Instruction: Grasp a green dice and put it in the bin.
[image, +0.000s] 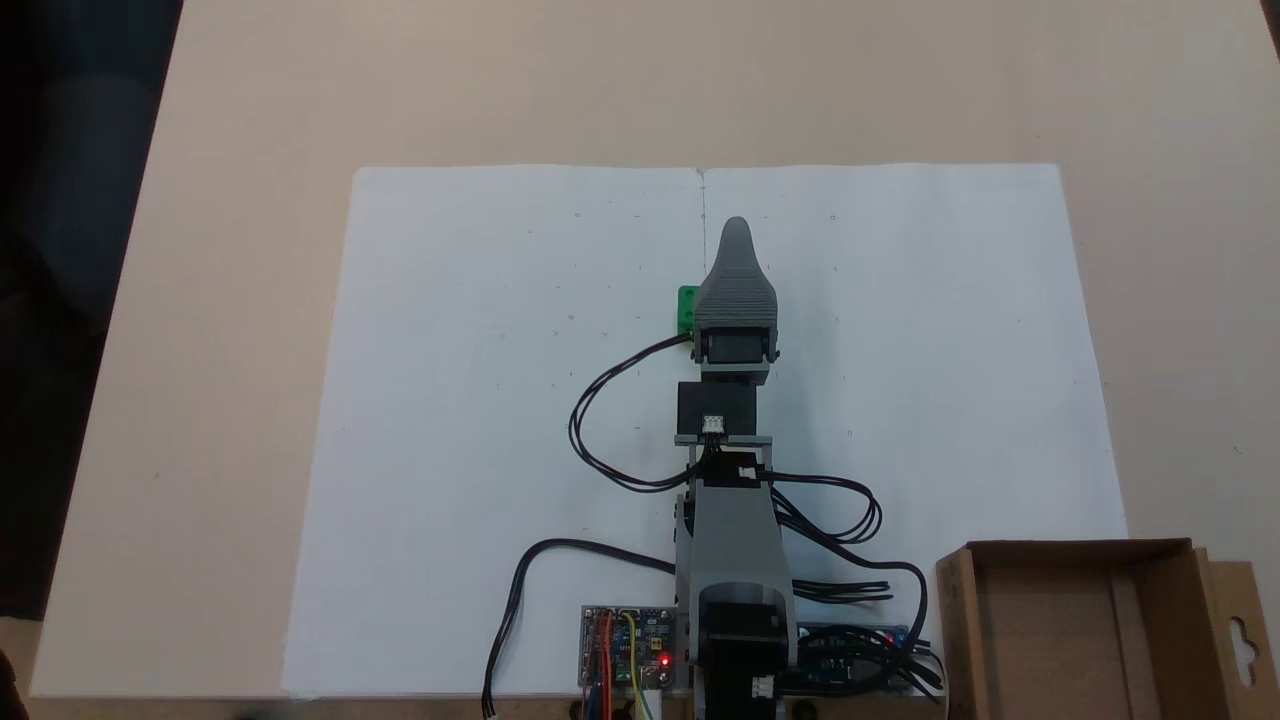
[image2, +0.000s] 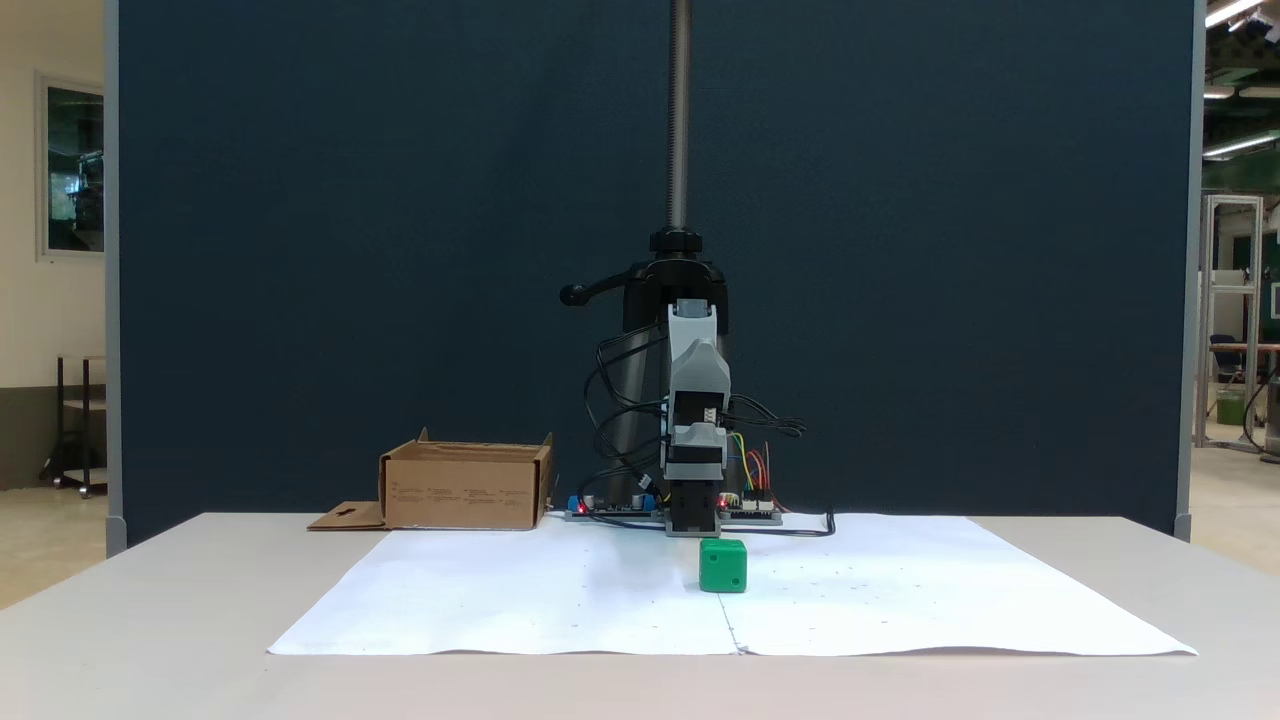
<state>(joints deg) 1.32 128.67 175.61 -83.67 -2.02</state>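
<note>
Only one grey tapered jaw of the gripper showed, so its opening could not be told. The small bright green dice sat on the white paper sheet beside the arm, well apart from the shallow brown cardboard bin, which looked empty.

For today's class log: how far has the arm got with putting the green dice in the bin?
Nothing is done yet: the green dice sits on the white paper, and the bin holds no dice. The gripper is over the dice without holding it. Grasping, carrying and dropping it in the bin remain.
</note>
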